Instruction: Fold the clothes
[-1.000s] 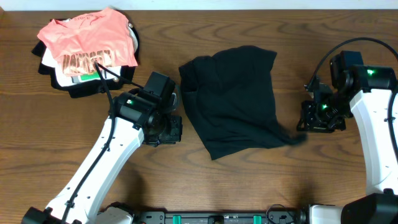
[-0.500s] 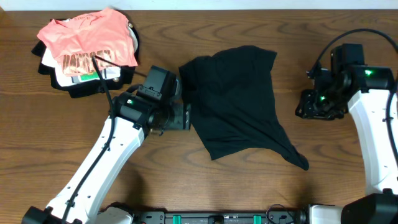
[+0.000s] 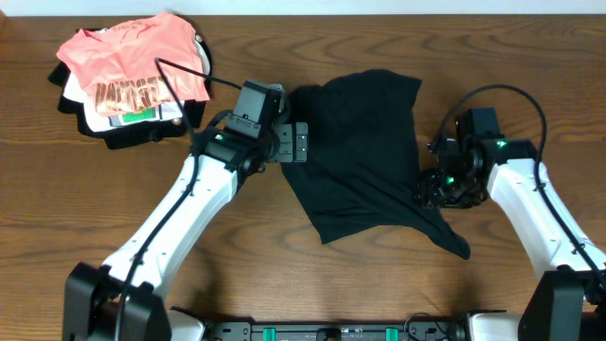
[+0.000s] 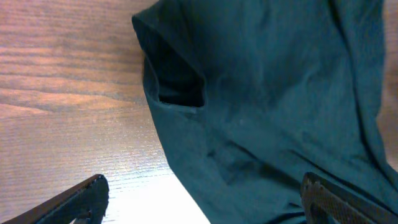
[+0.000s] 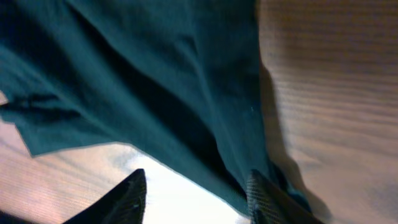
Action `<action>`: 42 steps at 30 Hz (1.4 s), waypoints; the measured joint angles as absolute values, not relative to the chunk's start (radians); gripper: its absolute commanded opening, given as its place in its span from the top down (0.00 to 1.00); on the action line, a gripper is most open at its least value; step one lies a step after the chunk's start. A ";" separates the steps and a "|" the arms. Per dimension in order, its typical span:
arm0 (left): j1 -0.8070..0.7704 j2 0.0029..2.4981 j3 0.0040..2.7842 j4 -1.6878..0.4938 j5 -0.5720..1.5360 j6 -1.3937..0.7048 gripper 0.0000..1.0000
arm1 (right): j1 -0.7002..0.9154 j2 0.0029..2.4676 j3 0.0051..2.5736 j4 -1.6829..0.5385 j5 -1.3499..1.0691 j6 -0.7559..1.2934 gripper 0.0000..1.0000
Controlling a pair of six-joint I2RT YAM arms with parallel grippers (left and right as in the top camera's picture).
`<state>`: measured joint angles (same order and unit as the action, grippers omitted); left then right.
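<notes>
Black clothes (image 3: 365, 152) lie spread out, long axis running near-right to far-left. Right gripper (image 3: 428, 189), half-open and empty, meets their right edge; farther back, left gripper (image 3: 301, 145), wide open and empty, meets the left edge.

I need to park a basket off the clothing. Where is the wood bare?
Bare: near-left corner below the pink shirt pile; front strip below the black garment; far-right corner behind the right arm. Crowded: the middle, with left gripper and right gripper at the garment's edges.
</notes>
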<state>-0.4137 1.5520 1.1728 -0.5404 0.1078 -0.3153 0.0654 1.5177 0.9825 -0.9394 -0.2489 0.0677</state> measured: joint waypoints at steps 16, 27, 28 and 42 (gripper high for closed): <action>-0.414 1.641 1.173 -0.537 0.104 -0.315 0.00 | 0.070 1.520 0.819 -0.692 -0.274 0.130 0.99; -0.414 1.641 1.173 -0.534 0.104 -0.315 0.00 | 0.070 1.625 0.813 -0.595 -0.249 0.150 0.99; -0.414 1.641 1.173 -0.534 0.104 -0.315 0.00 | 0.070 1.637 0.812 -0.582 -0.246 0.152 0.99; -0.414 1.641 1.173 -0.533 0.104 -0.315 0.00 | -0.053 1.707 0.828 -0.371 -0.221 0.223 0.99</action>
<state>-0.4137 1.6409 1.1728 -0.5335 0.1043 -0.3149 -0.0528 1.7069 0.8276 -0.3706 -0.2207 0.2226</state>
